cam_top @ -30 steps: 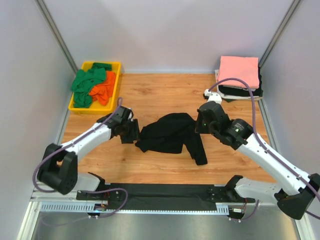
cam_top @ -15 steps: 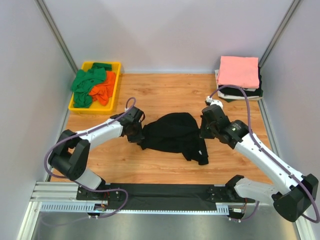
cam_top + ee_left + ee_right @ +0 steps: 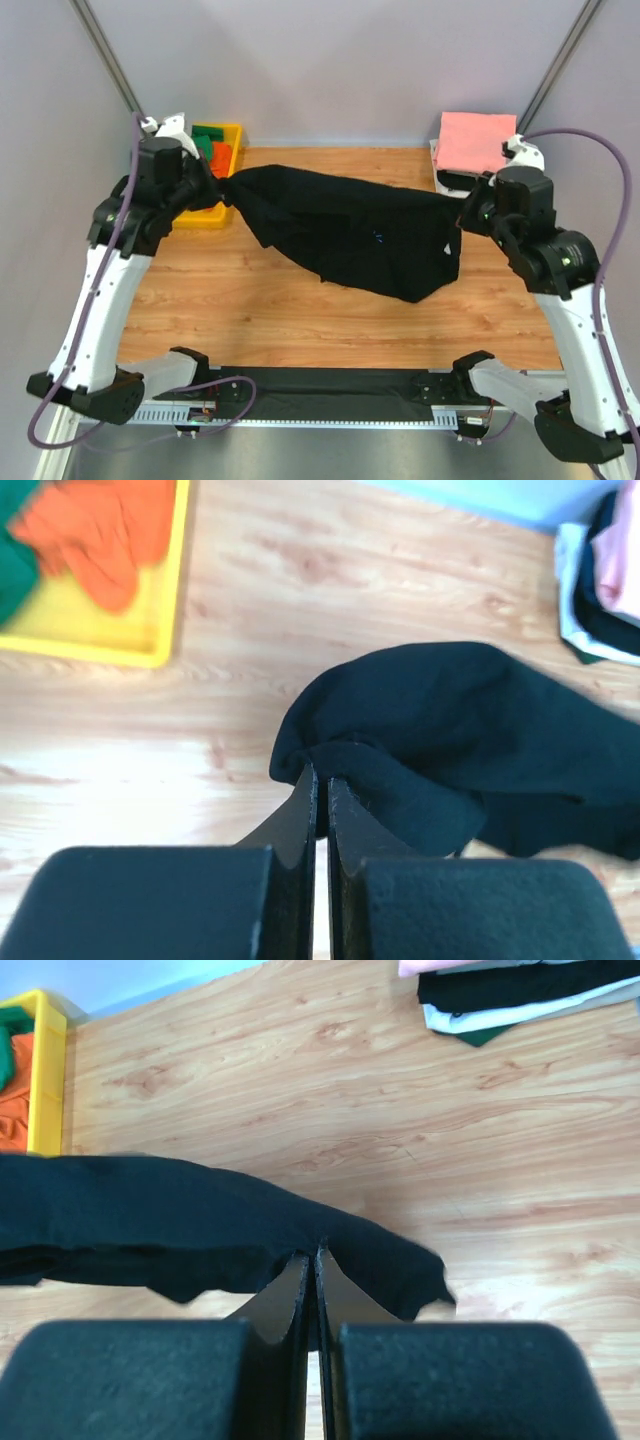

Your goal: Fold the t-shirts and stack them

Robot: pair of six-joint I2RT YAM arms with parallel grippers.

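Room: grey walls stand around a wooden tabletop.
Arms: the left arm and the right arm are both lifted up high, far apart from each other.
Black t-shirt: it hangs in the air between the two arms, pulled wide over the tabletop. Its middle sags down low. I cannot tell if the lowest part touches the wood.
Folded pile: it sits at the far right corner, just beside the right arm. A pink shirt is on top, and dark and white ones are under it.
Yellow tray: it sits at the far left corner, partly hidden behind the left arm.
Shirts in the tray: an orange shirt and a green shirt lie in there all crumpled, not folded yet.
Blue print: a tiny light dot near the middle of the black t-shirt.
Left jaws: squeezed tight on a bunched-up bit at the left end of the black t-shirt.
Right jaws: squeezed tight on the thin edge at its right end.
How it feels: I think the black t-shirt is soft, light and floppy. It will not keep its shape by itself.
Where to hold: the two far ends look best, so the cloth stays wide and can be laid down flat.
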